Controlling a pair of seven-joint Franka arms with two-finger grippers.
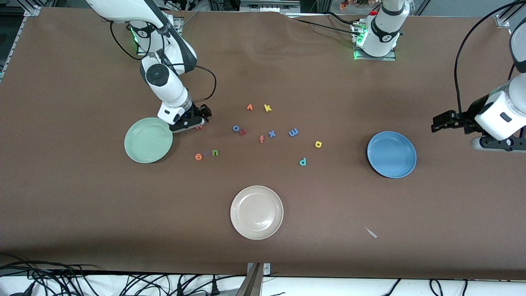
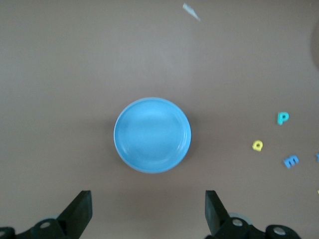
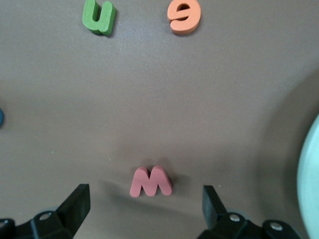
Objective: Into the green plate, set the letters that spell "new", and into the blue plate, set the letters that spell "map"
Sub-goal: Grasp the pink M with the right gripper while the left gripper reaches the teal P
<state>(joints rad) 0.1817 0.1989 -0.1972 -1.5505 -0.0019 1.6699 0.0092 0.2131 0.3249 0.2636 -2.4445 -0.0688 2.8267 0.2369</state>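
Fingers (image 3: pixel 75 206) of both grippers wide apart, empty; salmon-pink w (image 3: pixel 151 181) mostly hidden under right gripper (image 1: pixel 196 122).

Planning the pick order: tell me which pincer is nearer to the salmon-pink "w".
Right. The right pincer hangs open just over the salmon-pink "w", beside the green plate. The left pincer waits open at the left arm's end of the table, by the blue plate.

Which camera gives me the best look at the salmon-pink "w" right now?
The right wrist view: the salmon-pink "w" lies flat on the table, unobstructed, between the right claw's open fingers. In the front view it is almost hidden under that claw, beside the green plate. The left wrist view misses it.
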